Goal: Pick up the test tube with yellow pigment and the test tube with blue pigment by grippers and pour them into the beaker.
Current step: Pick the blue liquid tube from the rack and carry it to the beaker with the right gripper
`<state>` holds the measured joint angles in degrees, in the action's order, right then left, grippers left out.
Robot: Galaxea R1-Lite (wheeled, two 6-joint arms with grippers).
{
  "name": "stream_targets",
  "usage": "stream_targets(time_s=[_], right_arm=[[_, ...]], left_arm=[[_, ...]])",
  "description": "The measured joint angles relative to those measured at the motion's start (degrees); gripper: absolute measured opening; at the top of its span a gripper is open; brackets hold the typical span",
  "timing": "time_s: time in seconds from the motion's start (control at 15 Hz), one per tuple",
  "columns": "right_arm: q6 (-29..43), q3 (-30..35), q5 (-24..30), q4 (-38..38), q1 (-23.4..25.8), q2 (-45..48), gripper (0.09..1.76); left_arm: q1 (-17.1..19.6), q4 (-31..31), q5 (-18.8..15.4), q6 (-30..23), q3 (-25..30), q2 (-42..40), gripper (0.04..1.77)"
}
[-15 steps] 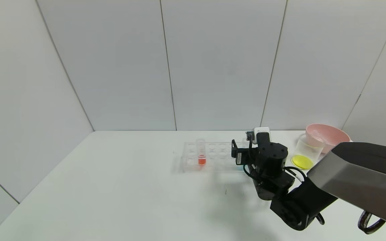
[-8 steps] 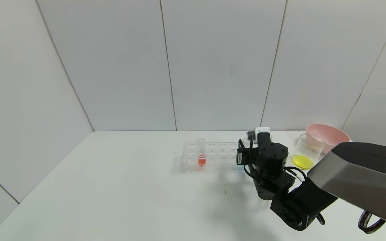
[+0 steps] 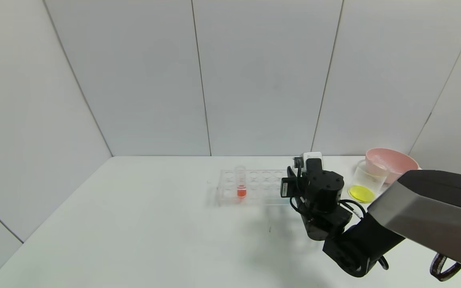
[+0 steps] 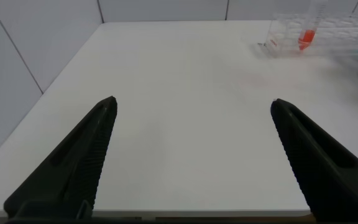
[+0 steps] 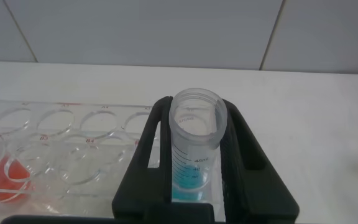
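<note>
A: Which step is in hand?

B: The blue pickup, it is judged. In the right wrist view the right gripper (image 5: 194, 180) is seen with its fingers closed against the test tube with blue pigment (image 5: 194, 146), which stands upright at the right end of the clear tube rack (image 3: 254, 186).

A: And the yellow?

B: Yellow liquid is already seen in the bottom of the beaker (image 3: 366, 181), just beside the pink bowl (image 3: 390, 160). No yellow tube can be made out. An orange-red tube (image 3: 240, 182) is left in the rack.

A: The other arm?

B: The left gripper (image 4: 191, 155) is held spread wide over bare table (image 3: 154, 224), well apart from the rack.

A: What is called for next?

B: A straight lift clear of the rack, then a carry right to the beaker, the tube being kept upright until the rim is reached
</note>
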<state>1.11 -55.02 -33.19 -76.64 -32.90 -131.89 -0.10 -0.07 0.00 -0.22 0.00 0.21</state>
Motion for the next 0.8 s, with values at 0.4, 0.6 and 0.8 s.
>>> stream_targets(time_s=[0.4, 0.6, 0.8], right_arm=[[-1.5, -0.3, 0.2, 0.2, 0.3, 4.4, 0.51], [-2.8, -0.2, 0.2, 0.1, 0.2, 7.1, 0.51], [-2.9, -0.1, 0.2, 0.1, -0.5, 8.3, 0.51]], left_arm=[[0.0, 0.0, 0.0, 0.0, 0.0, 0.0, 1.76], [0.0, 0.0, 0.0, 0.0, 0.0, 0.0, 1.76], [0.0, 0.0, 0.0, 0.0, 0.0, 0.0, 1.76]])
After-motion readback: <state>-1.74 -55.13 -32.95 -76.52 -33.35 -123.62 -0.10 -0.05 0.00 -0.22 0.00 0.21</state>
